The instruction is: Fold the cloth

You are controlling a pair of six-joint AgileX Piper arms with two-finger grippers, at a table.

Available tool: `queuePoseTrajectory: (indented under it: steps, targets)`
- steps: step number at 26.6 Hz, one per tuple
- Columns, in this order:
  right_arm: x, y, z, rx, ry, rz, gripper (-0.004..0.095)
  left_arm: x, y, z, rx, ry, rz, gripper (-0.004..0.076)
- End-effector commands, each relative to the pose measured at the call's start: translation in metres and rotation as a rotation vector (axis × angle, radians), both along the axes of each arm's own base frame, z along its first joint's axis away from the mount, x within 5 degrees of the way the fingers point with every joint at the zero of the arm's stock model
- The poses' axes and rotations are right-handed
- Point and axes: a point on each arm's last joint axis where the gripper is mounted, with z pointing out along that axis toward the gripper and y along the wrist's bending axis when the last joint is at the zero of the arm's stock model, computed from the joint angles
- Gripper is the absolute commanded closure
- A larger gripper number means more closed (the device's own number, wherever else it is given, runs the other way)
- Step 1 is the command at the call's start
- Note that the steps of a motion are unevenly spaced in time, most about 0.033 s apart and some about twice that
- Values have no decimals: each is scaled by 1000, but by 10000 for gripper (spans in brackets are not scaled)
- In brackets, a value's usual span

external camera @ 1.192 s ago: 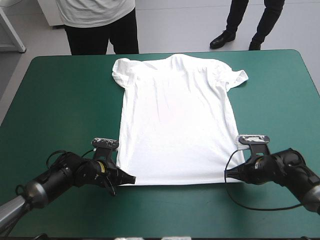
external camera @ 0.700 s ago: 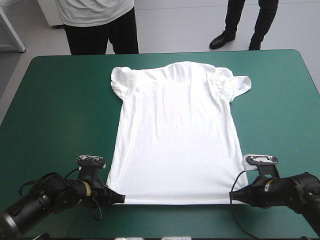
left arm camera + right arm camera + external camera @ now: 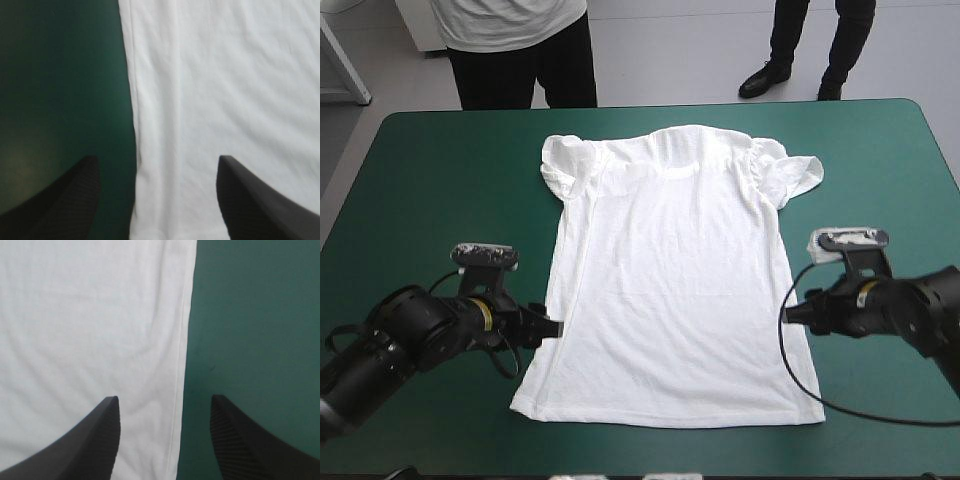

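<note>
T-shirt [image 3: 670, 290] lies spread flat in the middle of the table [image 3: 430, 180], white against the teal-green cover [image 3: 880, 170]. Its collar [image 3: 672, 162] points to the far edge and its hem [image 3: 670, 420] runs close along the near edge. Both short sleeves are out to the sides but bunched and wrinkled, the left sleeve [image 3: 560, 165] curled in a little and the right sleeve [image 3: 798, 172] puckered at the shoulder. The body is mostly smooth, with faint creases running lengthways, and it widens toward the hem.

The left gripper [image 3: 556, 327] sits well above the table at the shirt's left side, below the sleeve and above the hem corner, its tip right over the side edge of the cloth. From its own wrist view the two black fingers [image 3: 70, 195] stand well spread. The shirt's side seam runs between them, with one finger over bare cover and the other over white cloth. Neither finger touches the fabric.

The right gripper [image 3: 792, 314] mirrors it on the opposite side, level with the shirt's lower half, its tip just over the right side edge. Its fingers [image 3: 97, 440] are also wide apart and hold nothing. The seam passes up the gap between them, closer to the finger that is over the cover, and the other finger hangs over the cloth.

The two grippers face each other across the shirt, well apart, with the full width of the cloth between them.
</note>
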Motion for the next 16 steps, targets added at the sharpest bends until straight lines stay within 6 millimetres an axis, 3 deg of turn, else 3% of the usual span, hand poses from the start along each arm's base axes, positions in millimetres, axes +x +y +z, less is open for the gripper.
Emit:
queuePoseTrajectory:
  steps: [1, 3, 5, 8, 12, 16]
  targets:
    - [31, 5, 26, -37, -59, 6, 405, 31, -5, 24, 5, -71, 12, 288]
    - [48, 9, 34, -53, -67, 22, 405, 51, -7, 29, 3, -62, 8, 288]
    - [70, 14, 39, -78, -76, 21, 405, 83, -4, 34, -12, -45, 27, 287]
    - [88, 13, 40, -74, -76, -4, 405, 115, 3, 30, -24, -14, 44, 286]
    - [110, -13, 36, -11, -58, -112, 405, 153, -3, 16, 17, 40, 1, 286]
    - [118, -26, 31, 58, -36, -144, 405, 180, -12, 3, 38, 61, -12, 286]
